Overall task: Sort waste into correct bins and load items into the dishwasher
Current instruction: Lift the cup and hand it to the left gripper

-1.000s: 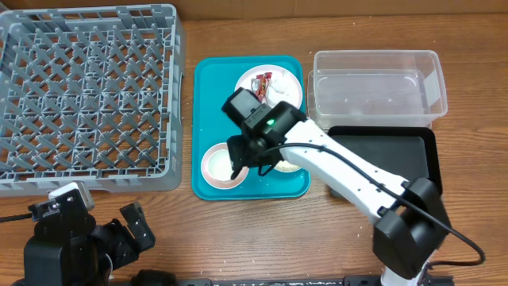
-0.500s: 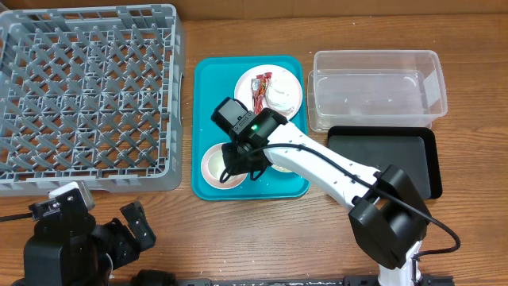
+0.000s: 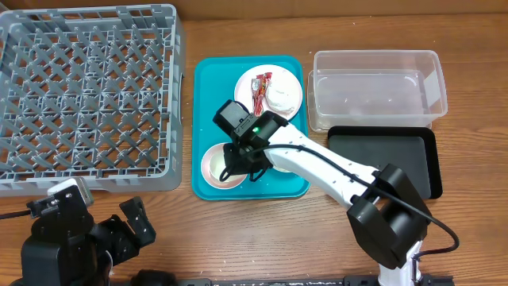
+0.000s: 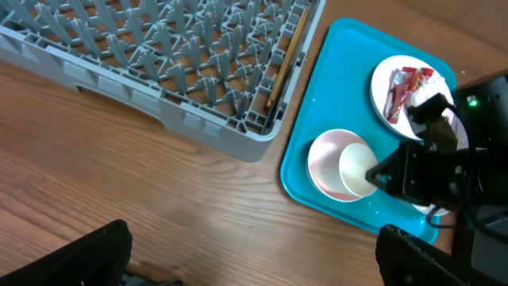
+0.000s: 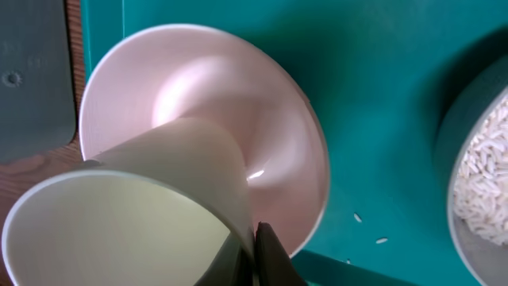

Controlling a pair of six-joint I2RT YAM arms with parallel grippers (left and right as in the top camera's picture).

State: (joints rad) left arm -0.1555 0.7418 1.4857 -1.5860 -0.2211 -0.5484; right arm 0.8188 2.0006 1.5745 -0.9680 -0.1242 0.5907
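Observation:
My right gripper (image 5: 252,238) is shut on the rim of the small white cup (image 5: 119,214), one finger inside and one outside. The cup lies tilted in the pinkish bowl (image 5: 262,103) on the teal tray (image 3: 214,79). A grey-white bowl (image 5: 484,159) holding rice grains sits just right of it. The plate (image 3: 270,89) carries the red-and-white wrapper (image 3: 260,83) and the crumpled napkin (image 3: 282,94). My left gripper (image 4: 254,262) hangs open over bare wood near the front edge, holding nothing.
The grey dish rack (image 3: 87,95) fills the back left, with a brown stick (image 4: 286,56) lying in it. A clear tub (image 3: 375,87) and a black tray (image 3: 389,155) stand right of the teal tray. Loose grains (image 5: 369,226) lie on the teal tray.
My right arm lowered into the pinkish bowl and its jaws closed onto the cup's rim. The left arm stayed where it was.

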